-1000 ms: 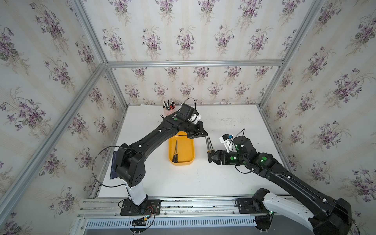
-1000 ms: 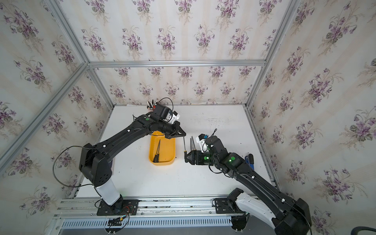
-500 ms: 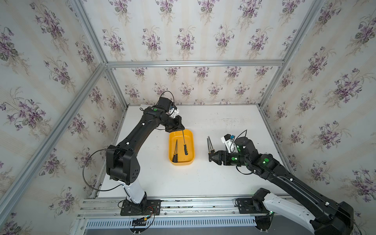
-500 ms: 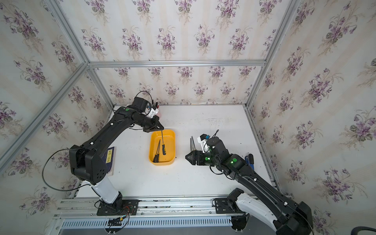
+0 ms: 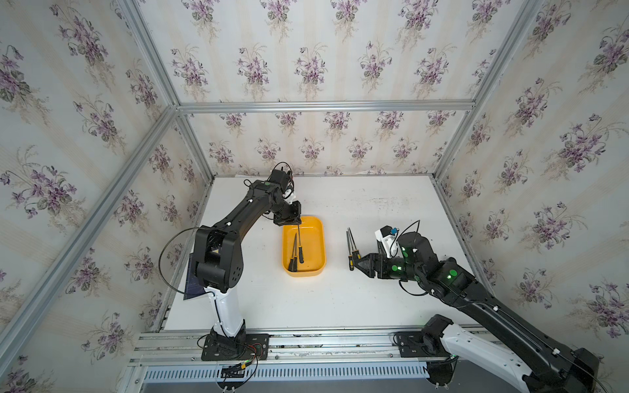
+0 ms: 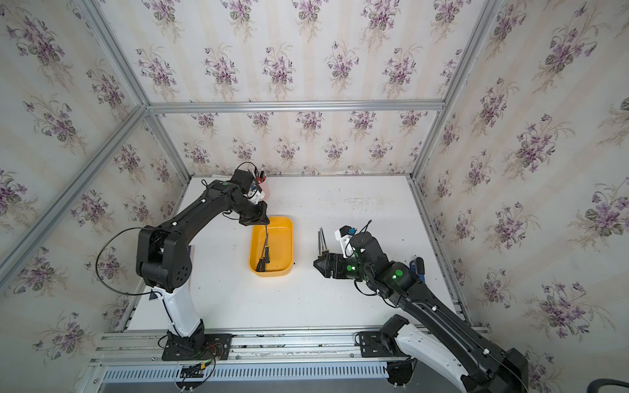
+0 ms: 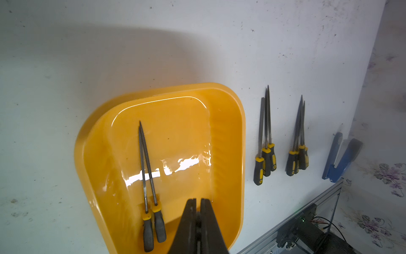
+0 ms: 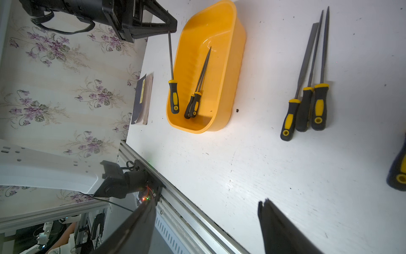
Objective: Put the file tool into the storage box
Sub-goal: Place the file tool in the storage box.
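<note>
The storage box (image 5: 313, 245) is a yellow-orange tray in the middle of the table. My left gripper (image 5: 296, 223) hovers over its far left corner, shut on the blade tip of a file tool (image 8: 170, 57). That file hangs with its black-and-yellow handle down inside the box; whether it touches the floor I cannot tell. Two other files (image 7: 146, 176) lie in the box. Three files (image 8: 307, 88) lie on the table right of the box. My right gripper (image 8: 206, 203) stands open and empty just in front of them.
A second group of files (image 7: 297, 149) and a blue stapler-like tool (image 7: 340, 158) lie further right. A pink pen cup (image 6: 262, 180) stands behind the left arm. A dark notebook (image 8: 142, 99) lies at the table's left edge.
The left arm has swung left, carrying the hanging file from the box's right side to over its left part, then lowered it slightly. The right arm has stayed put.
</note>
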Controlling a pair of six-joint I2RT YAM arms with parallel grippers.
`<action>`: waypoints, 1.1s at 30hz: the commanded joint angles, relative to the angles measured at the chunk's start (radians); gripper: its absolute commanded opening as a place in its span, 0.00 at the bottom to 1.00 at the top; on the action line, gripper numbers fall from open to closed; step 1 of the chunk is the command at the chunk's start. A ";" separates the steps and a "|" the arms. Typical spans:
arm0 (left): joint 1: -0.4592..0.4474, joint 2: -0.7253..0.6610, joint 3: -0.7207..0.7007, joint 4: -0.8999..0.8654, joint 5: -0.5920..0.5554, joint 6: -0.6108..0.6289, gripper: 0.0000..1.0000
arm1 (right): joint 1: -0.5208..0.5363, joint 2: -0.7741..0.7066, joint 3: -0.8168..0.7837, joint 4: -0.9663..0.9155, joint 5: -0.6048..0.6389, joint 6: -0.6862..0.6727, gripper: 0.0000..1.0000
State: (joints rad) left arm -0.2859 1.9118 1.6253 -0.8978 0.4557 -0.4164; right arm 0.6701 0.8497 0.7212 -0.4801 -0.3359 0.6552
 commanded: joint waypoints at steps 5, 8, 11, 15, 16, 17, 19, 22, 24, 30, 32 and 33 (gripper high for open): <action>0.001 0.032 -0.025 0.021 -0.057 0.016 0.00 | 0.000 0.009 0.000 0.006 0.014 0.001 0.79; 0.002 0.050 -0.025 0.028 -0.057 0.013 0.00 | 0.000 0.016 -0.001 0.011 0.016 -0.001 0.78; 0.001 0.062 -0.029 0.035 -0.056 0.009 0.00 | 0.001 0.023 -0.002 0.012 0.017 -0.005 0.78; 0.001 0.077 -0.044 0.044 -0.066 0.009 0.00 | 0.000 0.026 -0.006 0.013 0.022 -0.006 0.78; 0.002 0.079 -0.046 0.044 -0.067 0.011 0.00 | 0.001 0.025 -0.005 0.014 0.023 -0.006 0.78; 0.002 0.084 -0.049 0.045 -0.070 0.013 0.00 | 0.000 0.025 -0.008 0.012 0.024 -0.006 0.78; 0.001 0.089 -0.060 0.053 -0.069 0.011 0.00 | 0.000 0.023 -0.008 0.011 0.026 -0.006 0.78; 0.001 0.095 -0.077 0.067 -0.069 0.008 0.00 | 0.000 0.020 -0.011 0.008 0.033 -0.006 0.78; 0.000 0.099 -0.087 0.074 -0.076 0.007 0.00 | 0.002 0.017 -0.012 0.007 0.035 -0.006 0.78; -0.002 0.110 -0.099 0.084 -0.078 0.002 0.01 | 0.000 0.014 -0.013 0.002 0.044 -0.009 0.78; -0.003 0.112 -0.100 0.085 -0.079 0.002 0.02 | 0.000 0.013 -0.016 0.003 0.045 -0.009 0.78; -0.005 0.114 -0.101 0.085 -0.079 0.002 0.02 | 0.000 0.014 -0.018 0.003 0.045 -0.009 0.78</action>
State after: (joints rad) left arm -0.2882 2.0220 1.5249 -0.8181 0.3862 -0.4122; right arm 0.6701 0.8646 0.7067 -0.4835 -0.3035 0.6540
